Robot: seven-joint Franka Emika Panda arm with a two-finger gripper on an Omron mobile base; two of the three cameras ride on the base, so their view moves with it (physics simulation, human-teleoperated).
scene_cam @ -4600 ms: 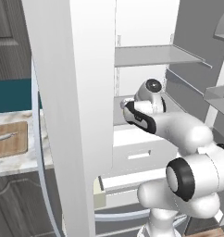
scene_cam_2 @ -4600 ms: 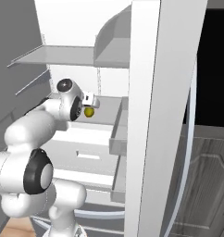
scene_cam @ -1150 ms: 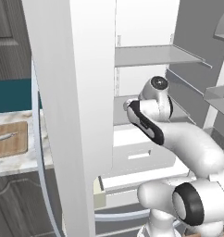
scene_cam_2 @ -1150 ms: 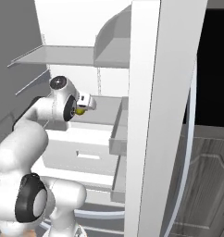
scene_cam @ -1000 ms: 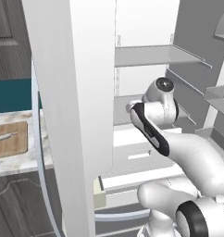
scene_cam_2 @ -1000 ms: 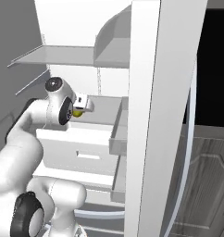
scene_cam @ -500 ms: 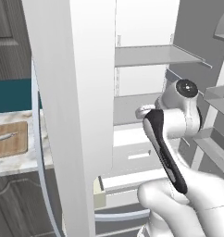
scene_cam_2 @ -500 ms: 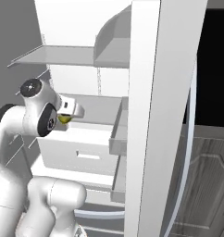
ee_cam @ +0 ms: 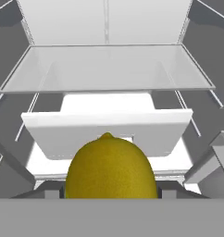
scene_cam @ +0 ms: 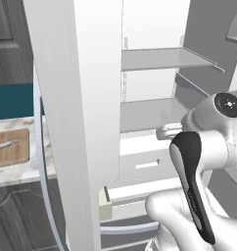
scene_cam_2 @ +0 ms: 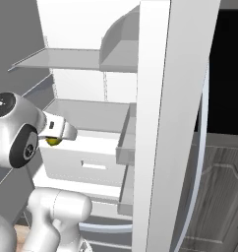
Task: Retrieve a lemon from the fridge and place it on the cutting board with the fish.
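One yellow lemon [ee_cam: 110,167] sat tight in the gripper [scene_cam_2: 56,138], squeezed between its two fingers. In the hand view the lemon was big and close, low in the middle, with its little tip pointing up. From the right base view, only a small bit of yellow peeked out under the white hand, in front of the fridge's [scene_cam_2: 155,98] open inside. The gripper was out in front of the white drawer [ee_cam: 107,132], not inside it. Above the drawer was a flat glass shelf [ee_cam: 104,67], and higher up in the right base view was one more shelf [scene_cam_2: 57,56]. The fridge doors stood open on both sides, and the near door [scene_cam: 76,112] looked very wide in the left base view. Far off to the left, on the pale counter [scene_cam: 22,171], lay the cutting board [scene_cam: 10,154]. The small fish [scene_cam: 6,143] lay on top of the board, near its upper part. The lemon was well apart from the board
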